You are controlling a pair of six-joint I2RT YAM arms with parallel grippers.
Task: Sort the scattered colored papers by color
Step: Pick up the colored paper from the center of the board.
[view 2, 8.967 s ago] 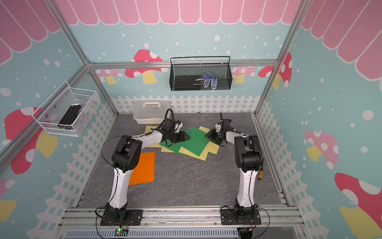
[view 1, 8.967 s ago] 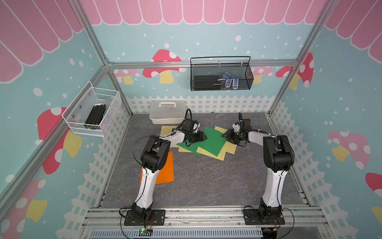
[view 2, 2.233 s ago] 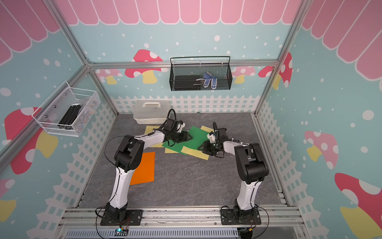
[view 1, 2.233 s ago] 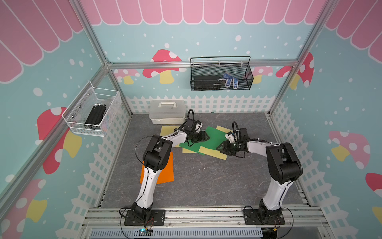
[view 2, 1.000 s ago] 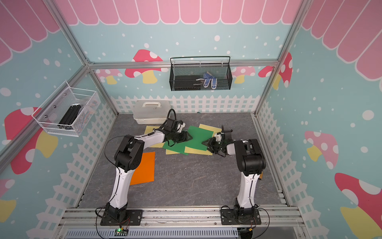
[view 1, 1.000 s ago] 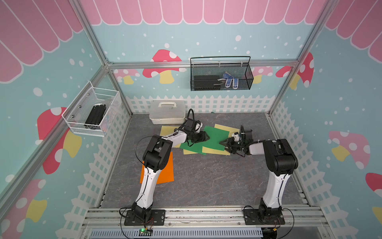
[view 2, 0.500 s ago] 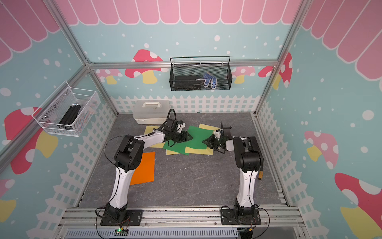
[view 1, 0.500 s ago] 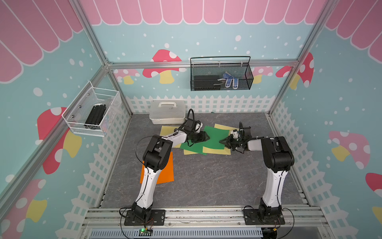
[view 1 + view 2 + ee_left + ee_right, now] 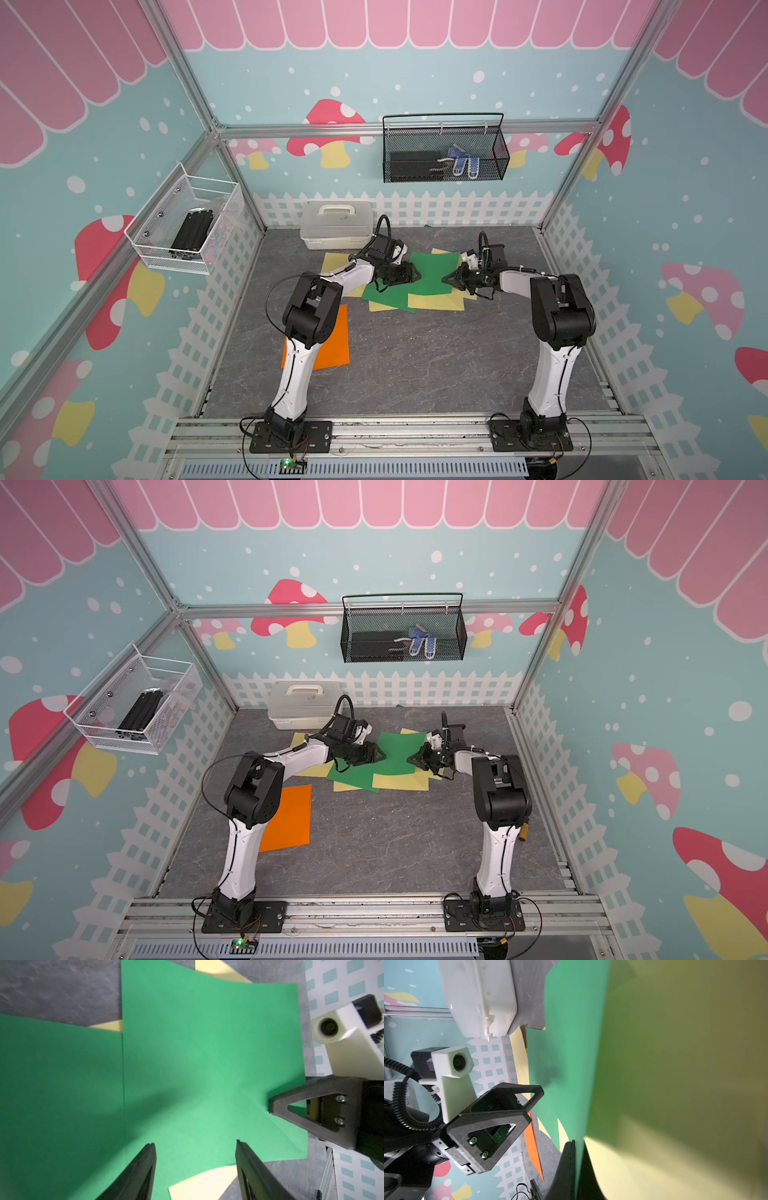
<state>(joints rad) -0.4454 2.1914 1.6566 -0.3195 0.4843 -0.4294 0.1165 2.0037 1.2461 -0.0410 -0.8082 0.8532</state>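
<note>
The colored papers lie in an overlapping pile at the back middle of the floor in both top views. A green sheet (image 9: 432,269) tops it, over a second green sheet (image 9: 384,296) and pale yellow sheets (image 9: 436,301). One orange sheet (image 9: 334,338) lies apart near the left arm's elbow. My right gripper (image 9: 576,1147) is shut on the top green sheet's (image 9: 566,1059) right edge, which curls up. My left gripper (image 9: 195,1142) hovers open over the same sheet (image 9: 207,1053), its fingers (image 9: 145,1159) wide apart and holding nothing.
A white lidded box (image 9: 336,224) stands against the back fence, just behind the pile. A black wire basket (image 9: 444,153) hangs on the back wall and a white one (image 9: 187,226) on the left wall. A picket fence rings the grey floor (image 9: 415,365).
My right gripper has closed on the green sheet's right edge, after sliding back along the pile's right side. The left gripper has stayed open over the sheet.
</note>
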